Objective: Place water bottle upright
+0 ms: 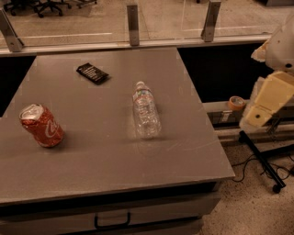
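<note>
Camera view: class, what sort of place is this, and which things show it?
Probably an office or lab workspace: office chairs beyond a glass partition, a grey table with a drawer, cables on the floor. The water bottle lies on the table; the gripper hangs off its right side.

Water bottle (146, 110), clear, ribbed and white-capped, lies on its side mid-table (92, 165), cap pointing far; gripper (257, 114) hangs well apart, right.

Bottle (146, 110) lies mid-table with open surface all round. Can (42, 125) sits well apart at near left; dark packet (93, 73) at far left. Rail posts (132, 25) line the far edge. Gripper (262, 108) hangs beyond the table's (183, 156) right edge.
</note>
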Controlling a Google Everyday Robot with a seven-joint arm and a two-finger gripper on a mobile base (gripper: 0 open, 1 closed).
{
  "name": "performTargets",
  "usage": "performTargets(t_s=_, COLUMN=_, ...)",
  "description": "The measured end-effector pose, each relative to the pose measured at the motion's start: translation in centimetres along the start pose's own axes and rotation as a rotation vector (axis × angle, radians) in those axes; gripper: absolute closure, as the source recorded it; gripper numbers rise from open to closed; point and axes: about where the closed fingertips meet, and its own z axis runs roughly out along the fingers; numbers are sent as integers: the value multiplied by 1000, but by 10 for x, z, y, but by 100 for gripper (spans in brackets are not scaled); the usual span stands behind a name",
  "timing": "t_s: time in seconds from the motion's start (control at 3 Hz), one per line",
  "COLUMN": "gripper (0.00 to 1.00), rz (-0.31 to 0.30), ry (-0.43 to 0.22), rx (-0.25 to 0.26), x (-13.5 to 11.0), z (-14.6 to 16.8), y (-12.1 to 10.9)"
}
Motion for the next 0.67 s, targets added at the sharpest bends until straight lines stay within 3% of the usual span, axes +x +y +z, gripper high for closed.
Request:
performTargets(t_s=0.33, gripper=0, rz=127, ry=-14, rx=9, x=-28, z=14, y=-27)
performTargets(t_s=0.67, gripper=0, rz=239, ry=11, rx=57, x=-56, z=28, y=-53)
